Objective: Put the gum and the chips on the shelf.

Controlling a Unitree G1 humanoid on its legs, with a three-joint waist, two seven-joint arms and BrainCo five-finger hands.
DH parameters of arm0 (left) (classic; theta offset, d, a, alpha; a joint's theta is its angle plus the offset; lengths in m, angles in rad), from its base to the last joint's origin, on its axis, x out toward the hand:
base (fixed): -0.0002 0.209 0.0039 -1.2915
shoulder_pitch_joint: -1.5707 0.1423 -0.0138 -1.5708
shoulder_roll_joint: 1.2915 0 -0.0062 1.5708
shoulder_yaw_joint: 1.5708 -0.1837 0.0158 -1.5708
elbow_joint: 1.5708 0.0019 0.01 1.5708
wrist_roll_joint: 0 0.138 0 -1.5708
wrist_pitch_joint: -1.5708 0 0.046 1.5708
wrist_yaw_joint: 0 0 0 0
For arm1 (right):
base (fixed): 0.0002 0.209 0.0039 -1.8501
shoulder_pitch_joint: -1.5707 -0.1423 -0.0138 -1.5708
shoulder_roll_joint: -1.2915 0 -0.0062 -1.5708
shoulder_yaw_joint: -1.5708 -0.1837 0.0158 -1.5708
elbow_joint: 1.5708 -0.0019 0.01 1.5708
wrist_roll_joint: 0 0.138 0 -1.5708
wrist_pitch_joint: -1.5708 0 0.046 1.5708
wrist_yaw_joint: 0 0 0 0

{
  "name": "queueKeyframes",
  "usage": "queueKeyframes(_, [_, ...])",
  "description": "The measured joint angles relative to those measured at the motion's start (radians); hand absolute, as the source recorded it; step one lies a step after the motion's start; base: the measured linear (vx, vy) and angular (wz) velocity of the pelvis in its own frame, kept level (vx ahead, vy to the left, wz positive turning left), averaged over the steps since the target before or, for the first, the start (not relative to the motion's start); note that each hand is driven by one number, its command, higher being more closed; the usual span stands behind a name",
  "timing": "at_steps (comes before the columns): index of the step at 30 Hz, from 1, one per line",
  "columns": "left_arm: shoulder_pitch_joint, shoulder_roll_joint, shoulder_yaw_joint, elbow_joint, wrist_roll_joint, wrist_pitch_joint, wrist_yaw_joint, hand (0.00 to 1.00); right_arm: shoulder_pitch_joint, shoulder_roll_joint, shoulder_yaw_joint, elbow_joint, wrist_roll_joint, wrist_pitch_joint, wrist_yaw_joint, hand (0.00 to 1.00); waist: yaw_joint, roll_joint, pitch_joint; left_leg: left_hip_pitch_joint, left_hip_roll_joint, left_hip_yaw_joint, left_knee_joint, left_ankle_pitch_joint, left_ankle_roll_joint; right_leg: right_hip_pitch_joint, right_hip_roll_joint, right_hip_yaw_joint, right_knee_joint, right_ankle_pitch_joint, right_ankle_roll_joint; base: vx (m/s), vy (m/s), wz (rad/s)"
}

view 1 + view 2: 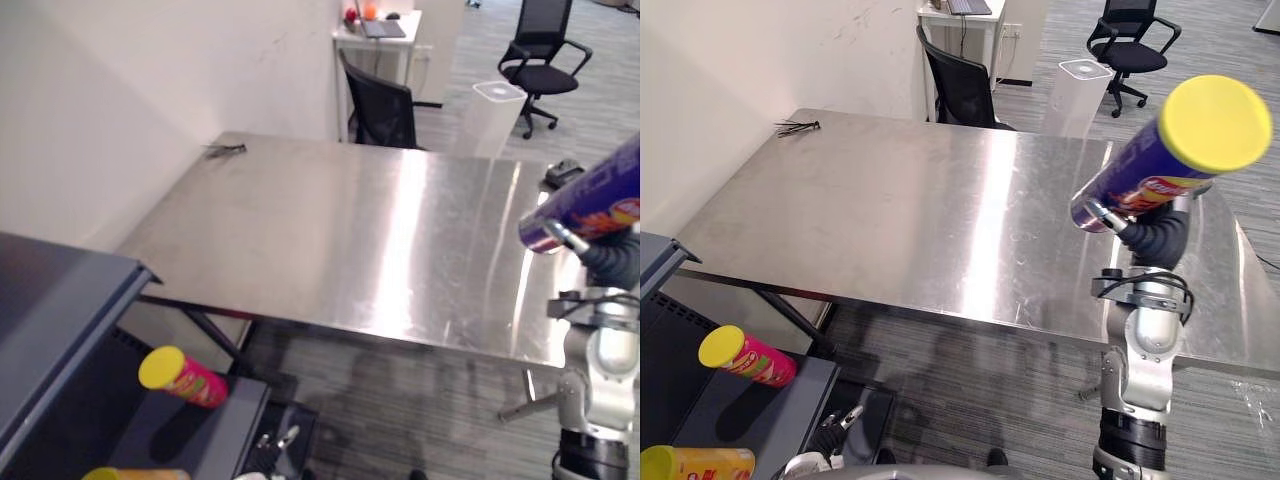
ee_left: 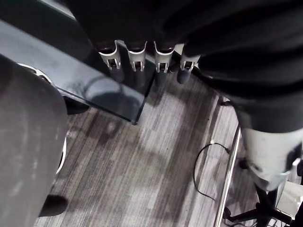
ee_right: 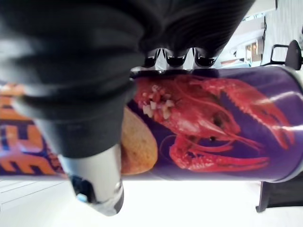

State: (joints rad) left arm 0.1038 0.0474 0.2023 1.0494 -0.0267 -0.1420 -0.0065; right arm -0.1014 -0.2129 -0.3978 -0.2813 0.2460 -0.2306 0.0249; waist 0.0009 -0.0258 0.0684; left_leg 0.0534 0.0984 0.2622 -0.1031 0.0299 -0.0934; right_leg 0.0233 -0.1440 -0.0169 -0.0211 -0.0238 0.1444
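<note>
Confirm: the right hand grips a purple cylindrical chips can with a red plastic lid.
The lid is yellow, not red, as the right eye view shows. The right hand does grip the purple cylindrical chips can.

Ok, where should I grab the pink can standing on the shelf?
Round the middle of its body, coming from the side, fingers across its length: the pink can stands upright on the shelf. Probably use the open left hand; the right hand holds the purple can.
</note>
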Motion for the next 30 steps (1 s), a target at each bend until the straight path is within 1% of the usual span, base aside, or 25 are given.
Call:
queueKeyframes(3, [0.01, -0.002, 0.001, -0.019, -0.001, 0.0, 0.0, 0.0, 0.037, -0.003, -0.038, -0.029, 0.002, -0.002, -0.013, 1.0, 0.0, 0.0, 0.0, 0.0, 0.002, -0.005, 0.0, 0.005, -0.001, -0.005, 0.002, -0.004, 0.019, -0.007, -0.008, -0.05, -0.01, 0.06])
queueKeyframes(7, [0.016, -0.002, 0.001, -0.022, -0.001, 0.001, -0.001, 0.0, 0.089, -0.002, -0.075, -0.051, 0.012, -0.003, -0.019, 1.0, -0.008, 0.0, -0.001, 0.0, 0.002, -0.027, 0.003, 0.018, -0.001, -0.036, 0.0, -0.016, 0.111, -0.049, -0.014, -0.05, -0.007, 0.13])
queueKeyframes(9, [0.018, -0.001, 0.002, -0.024, -0.001, 0.001, -0.001, 0.0, 0.101, 0.001, -0.067, -0.062, 0.029, -0.003, -0.017, 1.0, -0.01, -0.002, 0.0, 0.0, 0.002, -0.045, 0.007, 0.029, -0.001, -0.044, -0.002, -0.029, 0.154, -0.07, -0.019, -0.07, -0.034, 0.3])
queueKeyframes(11, [0.016, -0.002, 0.02, -0.029, -0.001, 0.001, -0.001, 0.0, 0.106, 0.03, -0.044, -0.066, 0.039, -0.01, -0.016, 1.0, -0.011, -0.008, 0.001, -0.02, 0.006, -0.083, 0.007, 0.047, -0.004, -0.062, -0.002, -0.061, 0.2, -0.093, -0.026, -0.09, -0.06, 0.55])
queueKeyframes(12, [0.011, -0.001, 0.028, -0.036, -0.001, 0.001, 0.0, 0.0, 0.106, 0.054, -0.024, -0.066, 0.041, -0.02, -0.019, 1.0, -0.013, -0.013, 0.008, -0.058, 0.011, -0.117, 0.029, 0.055, -0.008, -0.08, -0.002, -0.094, 0.228, -0.105, -0.035, -0.09, -0.066, 0.66])
queueKeyframes(13, [0.005, 0.001, 0.031, -0.036, -0.002, 0.001, 0.0, 0.0, 0.106, 0.066, -0.01, -0.066, 0.045, -0.023, -0.019, 1.0, -0.013, -0.016, 0.012, -0.085, 0.014, -0.142, 0.055, 0.053, -0.011, -0.092, -0.004, -0.115, 0.247, -0.113, -0.041, -0.14, -0.089, 0.93])
queueKeyframes(14, [-0.003, 0.003, 0.031, -0.043, -0.003, 0.003, 0.002, 0.0, 0.105, 0.078, 0.021, -0.066, 0.051, -0.023, -0.021, 1.0, -0.01, -0.019, 0.025, -0.138, 0.019, -0.19, 0.104, 0.05, -0.016, -0.112, -0.005, -0.159, 0.29, -0.132, -0.051, -0.16, -0.11, 1.14])
queueKeyframes(15, [-0.004, 0.0, 0.023, -0.063, -0.009, 0.009, 0.002, 0.0, 0.105, 0.074, 0.063, -0.065, 0.058, -0.022, -0.018, 1.0, -0.008, -0.009, 0.039, -0.195, 0.029, -0.235, 0.149, 0.059, -0.022, -0.138, -0.003, -0.203, 0.348, -0.156, -0.073, -0.23, -0.154, 1.18])
queueKeyframes(16, [-0.003, 0.0, 0.015, -0.073, -0.009, 0.012, 0.002, 0.0, 0.102, 0.072, 0.078, -0.065, 0.066, -0.022, -0.017, 1.0, 0.002, 0.001, 0.045, -0.219, 0.028, -0.258, 0.162, 0.072, -0.029, -0.153, -0.002, -0.223, 0.375, -0.165, -0.088, -0.2, -0.146, 1.28])
queueKeyframes(17, [-0.005, 0.004, 0.0, -0.089, -0.009, 0.014, 0.002, 0.0, 0.085, 0.073, 0.1, -0.063, 0.07, -0.022, -0.018, 1.0, 0.02, 0.001, 0.052, -0.243, 0.027, -0.276, 0.131, 0.132, -0.032, -0.161, -0.005, -0.278, 0.389, -0.18, -0.101, -0.29, -0.093, 1.41])
queueKeyframes(18, [-0.025, 0.002, -0.001, -0.087, -0.01, 0.016, 0.0, 0.0, 0.051, 0.071, 0.088, -0.053, 0.071, -0.022, -0.018, 1.0, 0.028, 0.011, 0.081, -0.262, 0.037, -0.171, 0.18, 0.113, 0.038, -0.152, -0.036, -0.359, 0.39, -0.188, -0.119, -0.2, -0.032, 1.56])
queueKeyframes(19, [-0.04, 0.002, 0.0, -0.092, -0.027, 0.017, -0.001, 0.0, 0.033, 0.073, 0.086, -0.038, 0.072, -0.022, -0.023, 1.0, 0.03, -0.002, 0.1, -0.311, 0.053, -0.094, 0.319, 0.04, 0.097, -0.148, -0.055, -0.398, 0.398, -0.189, -0.121, -0.37, -0.069, 1.6])
queueKeyframes(20, [-0.036, 0.011, 0.0, -0.105, -0.048, 0.014, -0.001, 0.0, 0.01, 0.072, 0.094, -0.007, 0.072, -0.02, -0.031, 1.0, 0.042, -0.001, 0.107, -0.355, 0.098, 0.049, 0.597, -0.07, 0.164, -0.134, -0.08, -0.45, 0.4, -0.187, -0.125, -0.29, -0.084, 1.38])
queueKeyframes(21, [-0.027, 0.019, 0.0, -0.103, -0.048, 0.014, 0.001, 0.0, 0.009, 0.074, 0.117, 0.003, 0.071, -0.02, -0.031, 1.0, 0.047, 0.007, 0.106, -0.324, 0.148, 0.148, 0.776, -0.151, 0.16, -0.108, -0.091, -0.495, 0.384, -0.178, -0.132, -0.33, -0.084, 1.23])
queueKeyframes(22, [-0.016, 0.023, 0.001, -0.1, -0.048, 0.014, 0.001, 0.0, 0.013, 0.074, 0.129, 0.003, 0.071, -0.02, -0.033, 1.0, 0.043, 0.015, 0.104, -0.294, 0.172, 0.182, 0.83, -0.179, 0.154, -0.092, -0.093, -0.522, 0.371, -0.173, -0.134, -0.19, 0.004, 1.22])
queueKeyframes(23, [0.002, 0.035, 0.003, -0.092, -0.048, 0.015, 0.002, 0.0, 0.018, 0.074, 0.14, 0.001, 0.071, -0.021, -0.036, 1.0, 0.033, 0.023, 0.098, -0.228, 0.209, 0.224, 0.881, -0.222, 0.14, -0.077, -0.097, -0.564, 0.354, -0.166, -0.137, -0.13, 0.057, 1.26])
queueKeyframes(24, [0.014, 0.039, 0.018, -0.088, -0.049, 0.021, 0.003, 0.0, 0.018, 0.074, 0.135, -0.001, 0.071, -0.023, -0.039, 1.0, 0.032, 0.035, 0.089, -0.173, 0.248, 0.254, 0.888, -0.243, 0.129, -0.077, -0.106, -0.622, 0.353, -0.16, -0.141, -0.12, 0.077, 1.32])
queueKeyframes(25, [0.02, 0.039, 0.027, -0.077, -0.049, 0.022, 0.004, 0.0, 0.019, 0.074, 0.129, -0.003, 0.071, -0.024, -0.042, 1.0, 0.031, 0.043, 0.084, -0.152, 0.269, 0.27, 0.884, -0.249, 0.128, -0.082, -0.111, -0.65, 0.356, -0.157, -0.138, -0.12, 0.116, 1.49])
queueKeyframes(26, [0.012, 0.037, 0.042, -0.058, -0.049, 0.024, 0.005, 0.0, 0.019, 0.074, 0.101, -0.002, 0.072, -0.023, -0.053, 1.0, 0.026, 0.056, 0.076, -0.144, 0.285, 0.329, 0.833, -0.268, 0.112, -0.095, -0.132, -0.712, 0.374, -0.154, -0.131, -0.16, 0.118, 1.72])
queueKeyframes(27, [0.016, 0.035, 0.043, -0.055, -0.047, 0.026, 0.009, 0.0, 0.029, 0.082, 0.08, 0.001, 0.071, -0.02, -0.069, 1.0, 0.024, 0.036, 0.066, -0.159, 0.255, 0.395, 0.775, -0.271, 0.12, -0.106, -0.148, -0.749, 0.361, -0.139, -0.108, -0.17, 0.105, 1.74])
queueKeyframes(28, [0.019, 0.037, 0.049, -0.054, -0.046, 0.029, 0.01, 0.0, 0.029, 0.082, 0.076, 0.001, 0.07, -0.019, -0.07, 1.0, 0.021, 0.03, 0.063, -0.16, 0.234, 0.411, 0.731, -0.271, 0.121, -0.105, -0.152, -0.764, 0.339, -0.13, -0.102, -0.17, 0.1, 1.72])
queueKeyframes(29, [0.022, 0.038, 0.082, -0.054, -0.044, 0.036, 0.011, 0.0, 0.028, 0.082, 0.066, 0.0, 0.069, -0.019, -0.069, 1.0, 0.022, 0.028, 0.056, -0.157, 0.197, 0.429, 0.642, -0.271, 0.12, -0.078, -0.156, -0.82, 0.288, -0.087, -0.106, -0.11, 0.089, 1.33])
queueKeyframes(30, [0.027, 0.037, 0.094, -0.054, -0.042, 0.036, 0.013, 0.0, 0.027, 0.083, 0.061, 0.0, 0.069, -0.019, -0.07, 1.0, 0.022, 0.03, 0.055, -0.157, 0.192, 0.443, 0.616, -0.272, 0.119, -0.06, -0.156, -0.859, 0.264, -0.064, -0.102, -0.12, 0.144, 1.73])
